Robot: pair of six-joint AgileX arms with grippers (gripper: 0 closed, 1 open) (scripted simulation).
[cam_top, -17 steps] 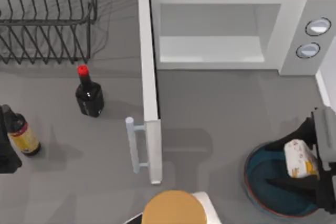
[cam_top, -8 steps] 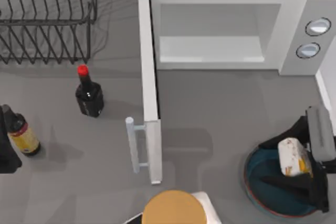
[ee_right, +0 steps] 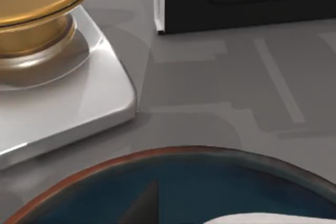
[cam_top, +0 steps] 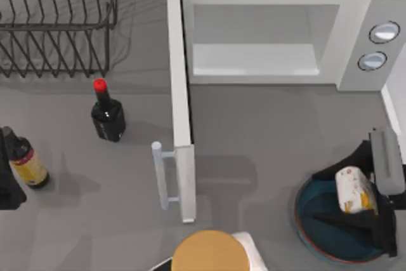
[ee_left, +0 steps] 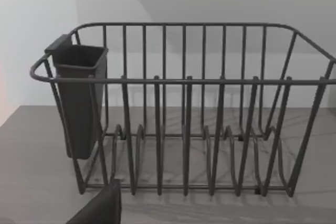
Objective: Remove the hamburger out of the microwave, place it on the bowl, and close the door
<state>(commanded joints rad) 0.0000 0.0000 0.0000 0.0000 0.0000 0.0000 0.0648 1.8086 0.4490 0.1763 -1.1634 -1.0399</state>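
Right gripper (cam_top: 356, 190) hangs over the bowl (cam_top: 309, 220) near the desk's right front corner, fingers clamped on the hamburger (cam_top: 355, 190) above the blue inside; the microwave (cam_top: 266, 36) sits at the back edge, cavity bare, its door (cam_top: 180, 106) swung wide open toward the front; left gripper (cam_top: 7, 185) sits parked at the left edge beside a sauce bottle (cam_top: 25, 160), grip impossible to tell

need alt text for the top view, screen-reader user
From above, the right tool holds the wrapped hamburger over the blue bowl at the table's right. Behind, the white microwave stands with its door swung wide open. At the left are two dark bottles and a wire dish rack.
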